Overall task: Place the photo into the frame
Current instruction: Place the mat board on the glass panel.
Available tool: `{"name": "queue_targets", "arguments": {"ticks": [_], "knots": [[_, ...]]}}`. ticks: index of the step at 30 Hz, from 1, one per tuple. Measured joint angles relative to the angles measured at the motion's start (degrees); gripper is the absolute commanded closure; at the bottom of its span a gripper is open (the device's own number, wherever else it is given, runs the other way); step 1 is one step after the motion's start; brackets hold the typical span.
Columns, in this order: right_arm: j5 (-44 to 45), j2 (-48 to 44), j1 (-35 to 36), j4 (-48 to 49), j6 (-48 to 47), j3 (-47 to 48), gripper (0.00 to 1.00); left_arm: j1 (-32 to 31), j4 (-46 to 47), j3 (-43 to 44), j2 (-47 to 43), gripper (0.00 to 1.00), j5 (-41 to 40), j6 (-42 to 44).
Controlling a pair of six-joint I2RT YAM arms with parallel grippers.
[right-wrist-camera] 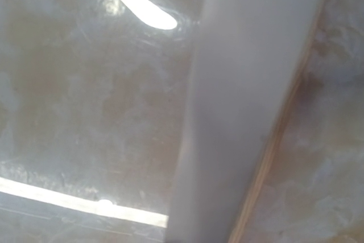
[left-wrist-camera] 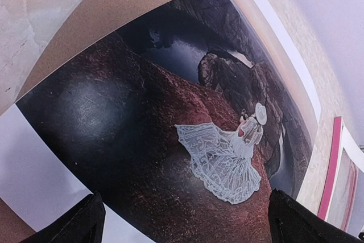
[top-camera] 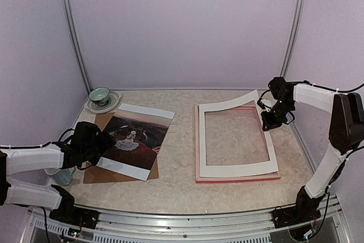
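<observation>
Pale lilac walls (top-camera: 182, 27) enclose a marbled, perhaps stone, tabletop (top-camera: 182, 140).

On the counter (top-camera: 182, 135), the photo (top-camera: 135, 140) lies at the left on a backing board (top-camera: 98, 176), with a bowl (top-camera: 99, 94) on a saucer (top-camera: 112, 104) behind them. The frame (top-camera: 239, 179) lies at the right, a mat (top-camera: 239, 169) on top of it.

A pale beige table (top-camera: 182, 112) with a marbled, cream-veined top is carrying everything here. On its left half, a flat plain brown cardboard backing board (top-camera: 98, 176) is lying at a slant. Near the far left corner, a round grey-white saucer (top-camera: 114, 102) is sitting just beyond that board. On the right half, well apart from both, a large rectangular frame (top-camera: 239, 180) with thin bright pink rails is lying flat.
</observation>
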Motion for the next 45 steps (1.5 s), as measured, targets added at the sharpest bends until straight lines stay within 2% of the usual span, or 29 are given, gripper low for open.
{"name": "queue_targets", "arguments": {"ticks": [22,33,36,43,45], "knots": [[-0.28,-5.42,0.00,1.64,-0.85,-3.50,0.84,-0.39,-0.04,-0.02,-0.35,0.01,0.07,0.02],[0.39,0.98,2.64,1.51,-0.85,-2.80,0.83,-0.52,0.02,-0.02,-0.26,0.01,0.09,0.00],[1.55,1.79,2.67,1.38,-0.85,-2.36,0.77,-0.52,0.02,-0.02,-0.13,0.01,0.09,0.00],[2.34,2.58,2.69,1.01,-0.83,0.02,0.71,-0.52,0.66,-0.02,1.05,0.01,0.26,-0.02],[2.36,3.50,2.75,0.92,-0.81,0.50,0.57,-0.52,0.90,-0.02,1.22,0.01,0.33,-0.02]]}}
